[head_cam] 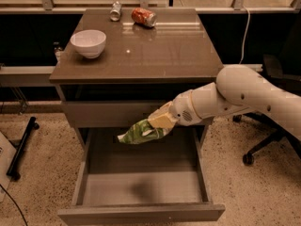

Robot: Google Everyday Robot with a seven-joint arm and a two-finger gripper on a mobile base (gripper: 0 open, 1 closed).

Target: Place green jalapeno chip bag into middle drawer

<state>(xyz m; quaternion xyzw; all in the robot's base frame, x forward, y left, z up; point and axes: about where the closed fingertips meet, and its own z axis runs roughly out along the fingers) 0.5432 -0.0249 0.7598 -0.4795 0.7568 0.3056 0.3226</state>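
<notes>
The green jalapeno chip bag [141, 131] hangs from my gripper [161, 120], which is shut on its right end. The bag is in the air over the back part of the open middle drawer [141, 192], just below the closed upper drawer front [113, 113]. The drawer is pulled out wide, and its flat grey bottom is bare with the bag's shadow on it. My white arm [235, 95] reaches in from the right.
On the cabinet top [155, 51] stand a white bowl [88, 43], a red crushed can [143, 17] and a small silver can [115, 10]. An office chair base [263, 145] is at the right. A black stand leg [21, 147] lies on the floor at the left.
</notes>
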